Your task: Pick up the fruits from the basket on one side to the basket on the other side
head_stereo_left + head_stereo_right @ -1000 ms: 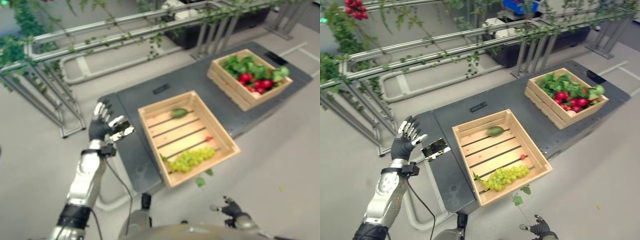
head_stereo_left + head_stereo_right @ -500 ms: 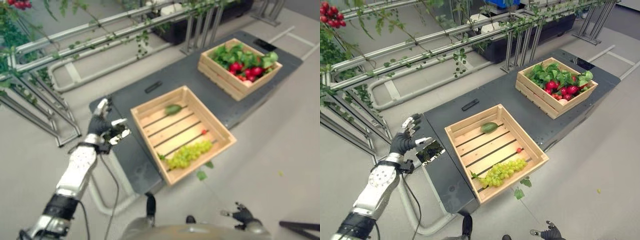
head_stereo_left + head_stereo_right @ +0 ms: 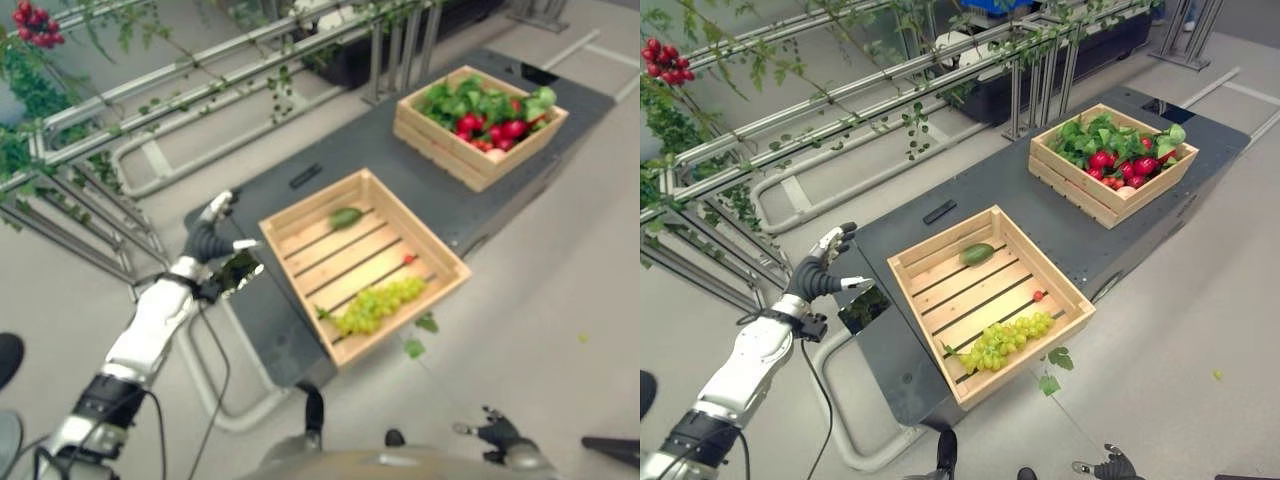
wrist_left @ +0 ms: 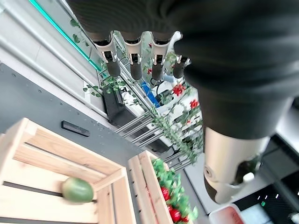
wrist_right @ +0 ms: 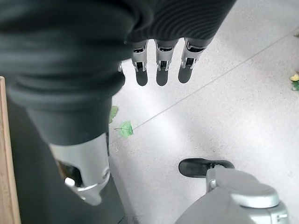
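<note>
Left hand [image 3: 818, 272] open beside slatted wooden basket [image 3: 940, 262].

No text, label, number or sign can be read on the crates, the dark platform or the metal rails behind it.

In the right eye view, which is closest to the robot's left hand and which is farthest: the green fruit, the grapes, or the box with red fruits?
From the left hand:
1. Green fruit, at the near crate's far end.
2. Grapes, at that crate's near end, a bit farther.
3. Box with red fruits, far off toward the robot's right.
</note>
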Tool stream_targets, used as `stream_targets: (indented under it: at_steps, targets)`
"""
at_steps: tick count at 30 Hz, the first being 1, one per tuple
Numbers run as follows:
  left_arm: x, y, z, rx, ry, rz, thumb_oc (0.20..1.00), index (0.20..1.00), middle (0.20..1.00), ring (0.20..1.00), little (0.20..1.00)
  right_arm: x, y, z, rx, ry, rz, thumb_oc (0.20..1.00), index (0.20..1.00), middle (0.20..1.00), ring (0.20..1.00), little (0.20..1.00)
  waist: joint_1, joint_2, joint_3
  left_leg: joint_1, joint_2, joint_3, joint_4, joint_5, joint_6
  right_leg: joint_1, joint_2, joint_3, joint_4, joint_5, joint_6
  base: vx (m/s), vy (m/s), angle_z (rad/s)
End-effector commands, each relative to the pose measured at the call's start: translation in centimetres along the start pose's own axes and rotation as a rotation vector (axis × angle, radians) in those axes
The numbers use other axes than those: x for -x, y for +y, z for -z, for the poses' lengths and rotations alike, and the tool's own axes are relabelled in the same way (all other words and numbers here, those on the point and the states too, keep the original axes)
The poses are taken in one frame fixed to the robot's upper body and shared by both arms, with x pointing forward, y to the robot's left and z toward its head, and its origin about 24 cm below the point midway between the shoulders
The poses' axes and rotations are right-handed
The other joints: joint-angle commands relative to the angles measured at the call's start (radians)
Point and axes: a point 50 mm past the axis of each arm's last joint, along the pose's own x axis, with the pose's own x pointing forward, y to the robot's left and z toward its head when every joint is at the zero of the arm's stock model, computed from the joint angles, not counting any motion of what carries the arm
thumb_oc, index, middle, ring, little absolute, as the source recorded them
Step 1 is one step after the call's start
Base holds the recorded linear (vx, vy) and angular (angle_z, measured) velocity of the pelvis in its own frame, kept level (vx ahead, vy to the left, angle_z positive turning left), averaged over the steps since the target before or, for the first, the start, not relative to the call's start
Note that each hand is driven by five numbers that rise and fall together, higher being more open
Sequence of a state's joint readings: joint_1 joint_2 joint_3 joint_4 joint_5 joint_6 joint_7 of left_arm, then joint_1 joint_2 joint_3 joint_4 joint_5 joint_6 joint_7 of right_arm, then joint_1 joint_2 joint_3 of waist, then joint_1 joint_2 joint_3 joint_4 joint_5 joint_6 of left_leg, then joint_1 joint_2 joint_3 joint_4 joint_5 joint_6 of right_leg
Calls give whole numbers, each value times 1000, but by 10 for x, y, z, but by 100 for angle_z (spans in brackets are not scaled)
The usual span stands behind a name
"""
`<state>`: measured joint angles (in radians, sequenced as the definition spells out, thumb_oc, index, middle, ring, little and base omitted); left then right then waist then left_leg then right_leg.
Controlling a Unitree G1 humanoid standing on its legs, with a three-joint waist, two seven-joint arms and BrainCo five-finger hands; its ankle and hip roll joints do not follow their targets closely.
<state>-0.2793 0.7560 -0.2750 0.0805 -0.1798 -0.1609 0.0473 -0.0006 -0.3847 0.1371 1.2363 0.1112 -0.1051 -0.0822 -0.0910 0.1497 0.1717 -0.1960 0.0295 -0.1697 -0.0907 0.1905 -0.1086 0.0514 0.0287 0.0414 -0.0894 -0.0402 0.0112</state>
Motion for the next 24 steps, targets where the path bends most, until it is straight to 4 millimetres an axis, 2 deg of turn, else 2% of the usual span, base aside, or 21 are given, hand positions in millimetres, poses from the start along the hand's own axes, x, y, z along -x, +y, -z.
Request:
stream_targets:
  at_steps: [1, 2, 4, 7, 10, 17, 21, 24]
  targets:
    - [-25, 24, -37, -81, -158, -66, 1000, 1000, 1000, 1000, 1000, -2, -14, -14, -16, -57, 43, 1000, 1000, 1000, 1000, 1000, -20, -44, 1, 22, -28, 75, 61, -119, 7, -122, -71, -8, 2, -16, 73, -116, -7, 31]
    - [-30, 23, -39, -91, -160, -47, 1000, 1000, 1000, 1000, 1000, -2, -17, -11, -14, -41, 50, 1000, 1000, 1000, 1000, 1000, -31, -47, -10, 53, -50, 68, 98, -204, 29, -152, -82, -16, 8, -1, 79, -107, 23, 18]
    - [-42, 22, -46, -115, -179, -46, 1000, 1000, 1000, 1000, 1000, -2, -19, -12, -15, -42, 58, 1000, 1000, 1000, 1000, 1000, -46, -38, -13, 79, -56, 81, 87, -227, 40, -169, -81, -15, 10, 7, 80, -118, 80, -14]
    - [-53, 15, -46, -130, -166, -38, 1000, 1000, 1000, 1000, 1000, -3, -16, -14, -29, -42, 56, 1000, 1000, 1000, 1000, 1000, -59, -29, -17, 91, -44, 85, 58, -212, 37, -168, -76, -22, 13, 9, 79, -6, 57, 17]
    - [-61, 10, -47, -147, -161, -24, 1000, 1000, 1000, 1000, 1000, -2, -8, -10, -32, -28, 39, 1000, 1000, 1000, 1000, 1000, -62, -34, -20, 101, -49, 87, 58, -225, 44, -147, -88, -20, 13, 12, 85, 40, 67, 8]
    - [-74, 14, -57, -282, -173, -1, 1000, 1000, 1000, 1000, 1000, -3, 6, -19, -27, -52, 4, 1000, 1000, 1000, 1000, 1000, -64, -43, -14, 102, -49, 97, 27, -217, 51, -172, -100, 12, 11, 33, 100, -31, 73, -4]
    - [-89, 10, -68, -396, -186, 40, 1000, 1000, 1000, 1000, 1000, -3, 11, -20, -16, -52, -16, 1000, 1000, 1000, 1000, 1000, -68, -39, -3, 97, -54, 102, 19, -212, 53, -191, -108, 28, 8, 46, 108, -31, 56, -11]
    - [-98, 5, -76, -435, -201, 59, 1000, 1000, 1000, 1000, 1000, -4, 9, -21, -26, -52, -8, 1000, 1000, 1000, 1000, 1000, -73, -27, 1, 92, -56, 102, 16, -207, 51, -201, -114, 34, 6, 52, 113, -16, 41, -3]
